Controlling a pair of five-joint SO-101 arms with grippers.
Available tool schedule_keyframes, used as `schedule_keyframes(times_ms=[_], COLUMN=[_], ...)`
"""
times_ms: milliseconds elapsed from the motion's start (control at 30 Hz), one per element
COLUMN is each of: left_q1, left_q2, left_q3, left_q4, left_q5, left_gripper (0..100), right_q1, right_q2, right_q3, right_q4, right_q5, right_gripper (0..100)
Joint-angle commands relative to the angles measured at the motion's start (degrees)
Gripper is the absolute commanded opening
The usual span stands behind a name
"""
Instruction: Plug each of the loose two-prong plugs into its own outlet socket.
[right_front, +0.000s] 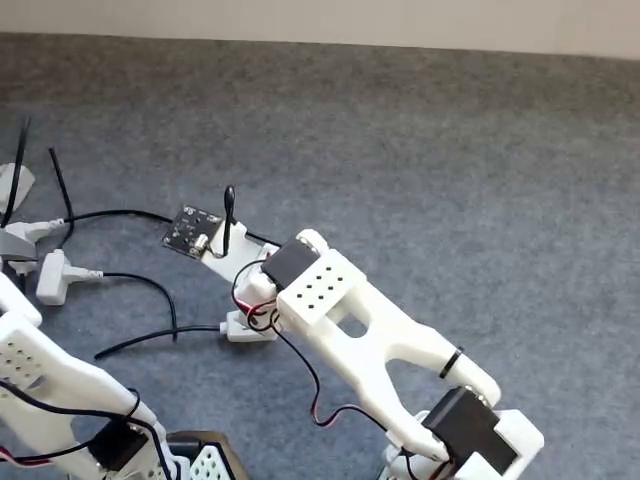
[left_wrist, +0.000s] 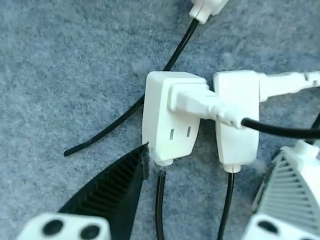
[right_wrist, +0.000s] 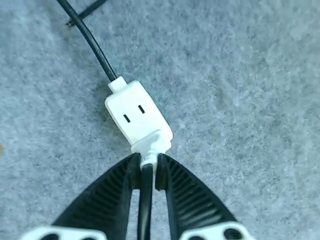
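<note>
The grey carpet (right_front: 450, 150) covers the whole table, and a small circuit board (right_front: 188, 230) on the right arm's wrist hangs over it left of the middle. The right arm (right_front: 380, 350), the biggest thing on it, stretches from the near right corner to the board, its wrist block covering its own claw from above. The left arm (right_front: 50, 390) stands low and well to the left of the board. On the near side of the board lies a single socket block (right_wrist: 135, 112) with a white plug (right_wrist: 152, 142) seated in its end. The right gripper (right_wrist: 148, 159) is pinched tight on the black cord just behind that plug. Off to the left of the board two more socket blocks (left_wrist: 167, 120) (left_wrist: 237, 120) lie almost touching side by side. A second plug (left_wrist: 197, 102) sits against the face of the first with its prongs hidden, its cord crossing over the other block. The left gripper (left_wrist: 212, 155) hangs over this pair, spread wide with nothing in it. A third plug (left_wrist: 205, 7) lies just beyond them, its black lead (left_wrist: 130, 107) running under the first block's edge.
</note>
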Motion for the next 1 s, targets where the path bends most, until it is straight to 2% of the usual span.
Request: schedule_keyframes(times_ms=[0, 233, 433, 567, 700, 800, 967], left_q1=[-0.7, -0.7, -0.3, -0.2, 0.6, 1.8, 4.9], left_q2=[-0.8, -0.8, -0.8, -0.8, -0.8, -0.8, -0.8], left_q3=[-2.7, -2.7, -2.7, -5.3, -9.5, -13.4, -24.6], left_q4=[-0.2, -0.2, 0.2, 4.4, 9.8, 15.0, 26.3], left_q5=[-0.3, -0.3, -0.3, -0.3, -0.3, -0.3, 0.0], left_gripper=[37, 37, 37, 37, 37, 37, 37], right_q1=[-1.6, -0.6, -0.1, -0.1, 0.0, 0.0, 1.2], right_q2=[-0.8, -0.1, -0.1, -0.1, -0.9, -0.8, -0.8], right_q3=[-2.3, 0.7, 15.3, 20.3, 19.6, 13.7, 0.5], right_q4=[0.4, -0.8, -13.6, -16.4, -14.7, -9.4, -0.3], right_q5=[-0.8, -0.4, -0.4, -0.7, -0.8, -0.9, -0.6], right_gripper=[0.6, 0.6, 0.6, 0.6, 1.0, 3.3, 21.1])
